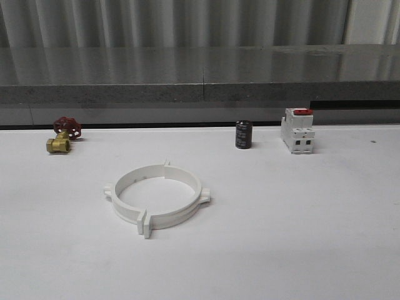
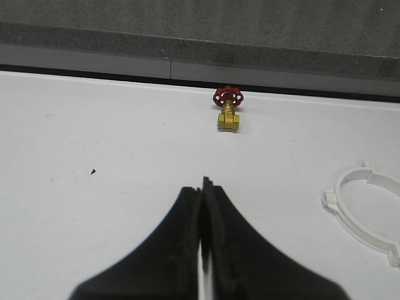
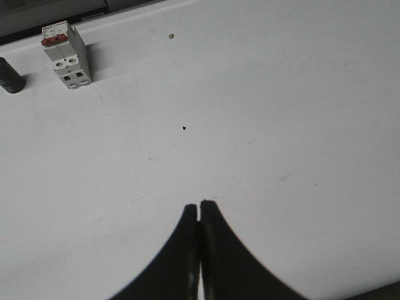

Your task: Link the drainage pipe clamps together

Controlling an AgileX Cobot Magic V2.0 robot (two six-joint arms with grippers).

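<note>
The two white drainage pipe clamps [image 1: 156, 200] lie on the white table a little left of its middle, set end to end as one wide ring with flat tabs sticking out at the joints. Part of that ring [image 2: 365, 215] also shows in the left wrist view. My left gripper [image 2: 202, 184] is shut with nothing in it, over bare table and well apart from the ring. My right gripper [image 3: 199, 205] is shut and empty too, above bare table with the clamps out of its view.
A brass valve with a red handwheel [image 1: 62, 135] sits at the back left. A black cylinder [image 1: 244, 134] and a white switch block with a red top [image 1: 298, 130] stand at the back right. A grey ledge [image 1: 200, 94] runs behind the table.
</note>
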